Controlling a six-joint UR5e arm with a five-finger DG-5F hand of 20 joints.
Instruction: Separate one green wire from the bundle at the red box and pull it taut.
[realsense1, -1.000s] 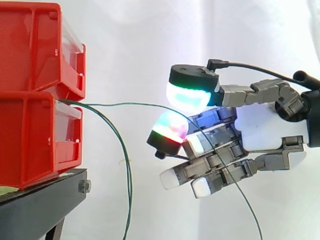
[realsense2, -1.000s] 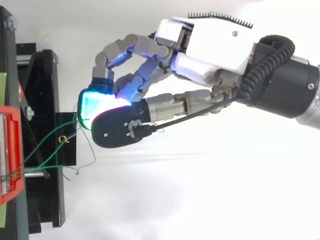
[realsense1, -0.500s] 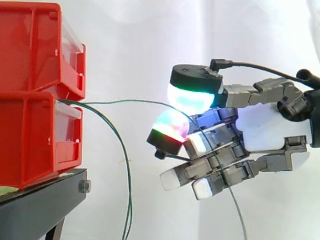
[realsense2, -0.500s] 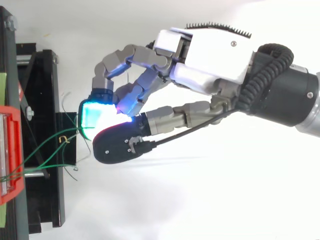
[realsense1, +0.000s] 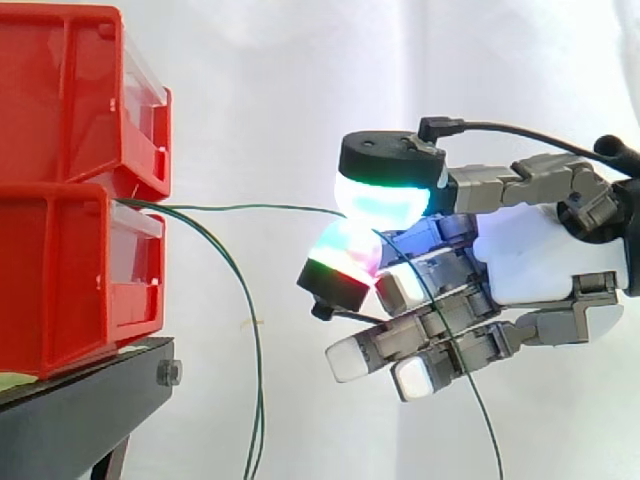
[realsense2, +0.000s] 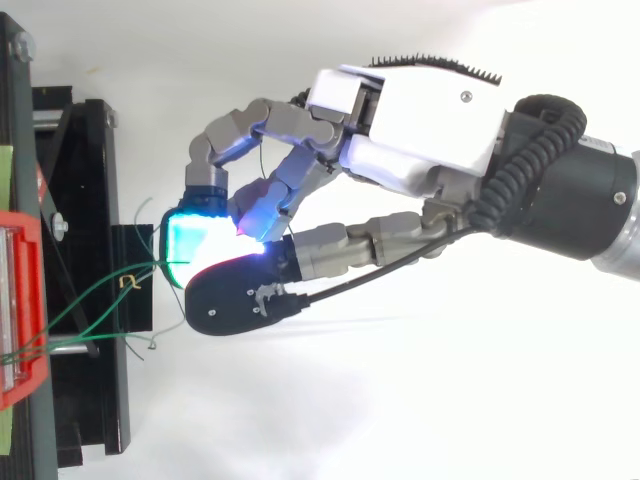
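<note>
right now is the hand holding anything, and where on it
The hand pinches one green wire between its pads, partway along its length. It runs level from the red bin to the pinch; the rest hangs below the hand.

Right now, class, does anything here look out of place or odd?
Nothing damaged. One green wire runs nearly straight from the lower red bin to the hand pinching it; its tail drapes across the fingers, while other green wires hang slack.
</note>
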